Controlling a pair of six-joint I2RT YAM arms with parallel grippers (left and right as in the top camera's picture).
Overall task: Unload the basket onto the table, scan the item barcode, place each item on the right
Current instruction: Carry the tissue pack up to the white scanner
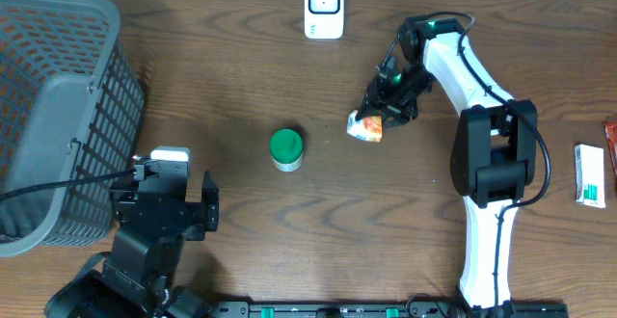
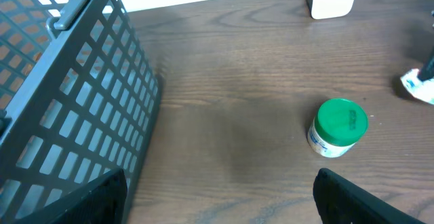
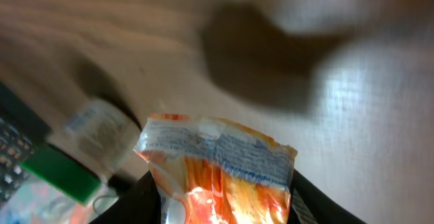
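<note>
- Orange snack packet (image 1: 366, 127): we find it right of the table's (image 1: 241, 231) centre, below the white scanner (image 1: 324, 8).
- Right gripper (image 1: 384, 114): fingers clamped on the packet.
- Left gripper (image 2: 217, 200): jaws apart, beside the basket (image 2: 74, 108), with the green-lidded jar (image 2: 339, 126) ahead.

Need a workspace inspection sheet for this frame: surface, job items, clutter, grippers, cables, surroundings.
Surface: wood table, no spills seen.
Job's things: orange packet right of centre; white scanner at far edge.
Clutter: green-lidded jar; grey basket; white box at right edge.
Grippers: left gripper open, empty; right gripper around packet, grip unclear.
Cables: black cable across basket.
Surroundings: nothing seen.
</note>
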